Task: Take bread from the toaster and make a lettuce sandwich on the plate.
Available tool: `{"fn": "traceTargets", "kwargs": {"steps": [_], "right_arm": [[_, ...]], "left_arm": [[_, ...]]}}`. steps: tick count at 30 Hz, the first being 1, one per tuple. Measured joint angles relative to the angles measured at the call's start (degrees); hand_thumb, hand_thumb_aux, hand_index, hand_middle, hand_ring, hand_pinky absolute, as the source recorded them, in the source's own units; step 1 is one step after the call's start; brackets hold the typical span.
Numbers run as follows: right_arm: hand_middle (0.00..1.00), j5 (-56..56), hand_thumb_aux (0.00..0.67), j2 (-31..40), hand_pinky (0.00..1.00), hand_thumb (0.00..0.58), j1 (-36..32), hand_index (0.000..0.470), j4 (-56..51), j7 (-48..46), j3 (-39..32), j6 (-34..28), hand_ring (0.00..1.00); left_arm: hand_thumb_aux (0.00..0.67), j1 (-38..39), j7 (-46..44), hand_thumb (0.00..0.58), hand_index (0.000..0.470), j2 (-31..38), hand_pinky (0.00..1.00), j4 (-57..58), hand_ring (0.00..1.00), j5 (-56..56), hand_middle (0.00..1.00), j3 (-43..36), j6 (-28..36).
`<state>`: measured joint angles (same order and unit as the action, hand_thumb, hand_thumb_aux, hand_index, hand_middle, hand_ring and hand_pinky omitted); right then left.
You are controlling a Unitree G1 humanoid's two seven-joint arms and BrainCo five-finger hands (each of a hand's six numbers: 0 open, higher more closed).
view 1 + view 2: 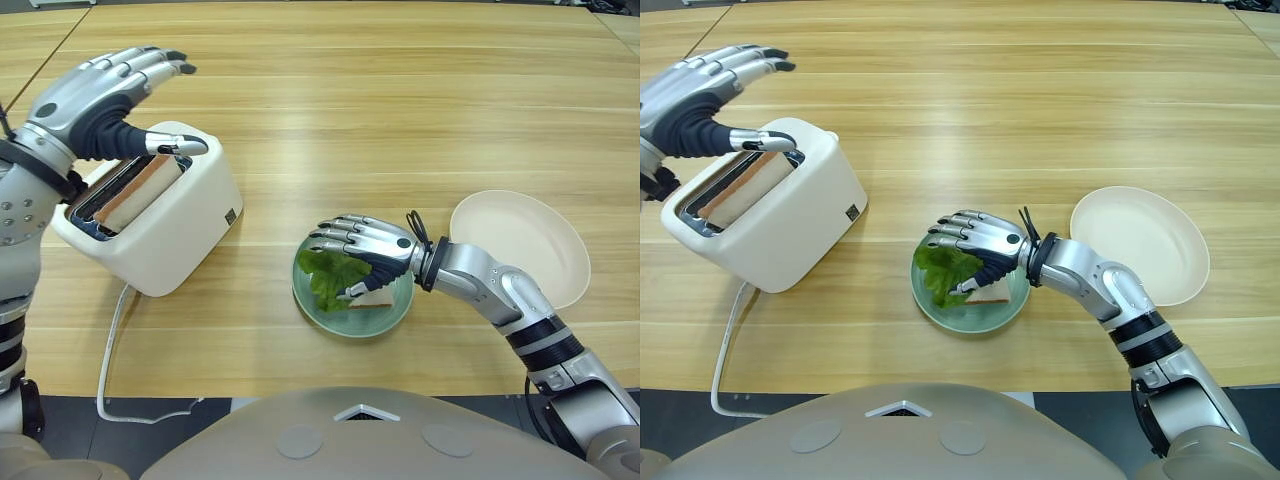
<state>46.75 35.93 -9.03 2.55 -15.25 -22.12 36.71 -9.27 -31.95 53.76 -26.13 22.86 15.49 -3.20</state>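
Right hand (pixel 370 245): low over the green plate (pixel 352 330), palm down, covering the far side of the lettuce (pixel 330 275). The leaf sits between the hand's upper part and its thumb. Cannot tell whether the hand grips the leaf or only rests on it. Forearm runs off to the right, above the counter (pixel 350 100).

Lettuce: on the plate, left half, ruffled, partly under the hand. Just beside it to the right, a slice (pixel 375 298) lies flat in the plate, its pale edge showing below the thumb. Leaf and slice touch; how far the leaf overlaps the slice is hidden by the hand.

Plate: near the front edge of the counter, centre.

Dish (pixel 530 245): cream, right of the plate, just behind the right forearm.

Left hand (pixel 110 95): spread wide, holding nothing, raised above the far end of the toaster (pixel 175 235), thumb stretched out over the slot.

Toaster: white, set at an angle on the left of the counter. Bread (pixel 135 190) stands in the slot, top edge showing.

Cord (pixel 110 340): runs from the toaster's base down past the counter's front edge.
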Motion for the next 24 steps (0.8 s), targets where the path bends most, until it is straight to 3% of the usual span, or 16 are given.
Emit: {"fn": "traceTargets", "kwargs": {"steps": [7,11,13,14,16,17,24], "right_arm": [[0.0,1.3,0.0,0.5,0.0,0.0,0.2,0.0,0.1,3.3,0.8,-0.3,0.0],[0.0,1.3,0.0,0.9,0.0,0.0,0.5,0.0,1.2,6.6,4.4,-1.9,0.0],[0.0,1.3,0.0,1.1,0.0,0.0,0.8,0.0,1.2,7.8,5.1,-2.4,0.0],[0.0,1.3,0.0,1.1,0.0,0.0,0.9,0.0,1.0,8.5,5.3,-2.5,0.0],[0.0,1.8,0.0,1.1,0.0,0.0,0.9,0.0,0.3,9.4,5.4,-2.7,0.0],[0.0,1.8,0.0,1.1,0.0,0.0,0.8,0.0,0.0,9.6,5.5,-2.8,0.0],[0.0,3.3,0.0,1.3,0.0,0.0,-0.4,0.0,-3.3,12.8,6.9,-5.5,0.0]], "left_arm": [[0.0,8.7,-2.6,0.0,0.0,2.6,0.0,-0.9,0.0,3.5,0.0,7.5,0.0],[0.0,13.3,-4.6,0.0,0.0,4.4,0.0,1.4,0.0,7.4,0.0,7.2,0.0],[0.221,13.2,-4.5,0.319,0.155,4.7,0.0,3.2,0.0,8.8,0.0,5.6,0.2],[0.352,13.1,-4.4,0.449,0.247,4.9,0.0,4.3,0.0,9.9,0.0,4.4,0.2],[0.455,13.0,-4.3,0.52,0.319,5.1,0.0,5.9,0.0,11.8,0.0,2.2,0.0],[0.67,12.9,-4.3,0.58,0.47,5.1,0.0,6.1,0.0,11.9,0.0,1.6,-0.1],[0.67,9.2,-1.2,0.58,0.47,4.3,0.0,7.2,0.0,10.9,0.0,-1.3,-2.7]]}}
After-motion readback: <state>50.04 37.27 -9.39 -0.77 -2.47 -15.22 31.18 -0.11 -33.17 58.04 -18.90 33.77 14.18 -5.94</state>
